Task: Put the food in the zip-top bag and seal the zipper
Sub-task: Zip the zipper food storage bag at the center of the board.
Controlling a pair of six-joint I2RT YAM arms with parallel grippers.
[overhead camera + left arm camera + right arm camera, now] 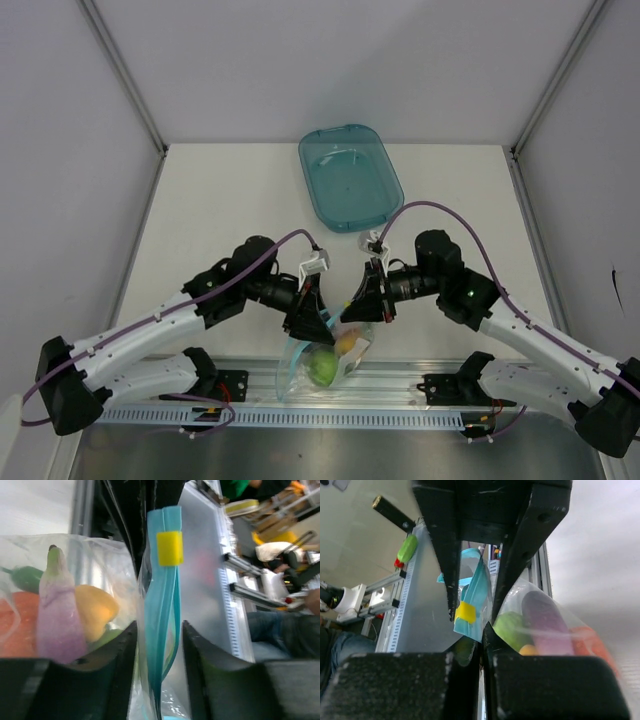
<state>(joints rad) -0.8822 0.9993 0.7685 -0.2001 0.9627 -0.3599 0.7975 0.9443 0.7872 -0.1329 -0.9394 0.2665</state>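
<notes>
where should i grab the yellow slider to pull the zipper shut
Pinch the slider across its two broad faces, coming from the mouth edge with the zipper between the jaws. It's a small block clipped over the thin strip, so those faces stand proud.

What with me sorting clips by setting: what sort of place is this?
Probably a robotics lab test cell: white panel walls enclose the table, a slotted aluminium rail runs along its near edge, and the wrist views show a person in jeans beside cluttered benches.
</notes>
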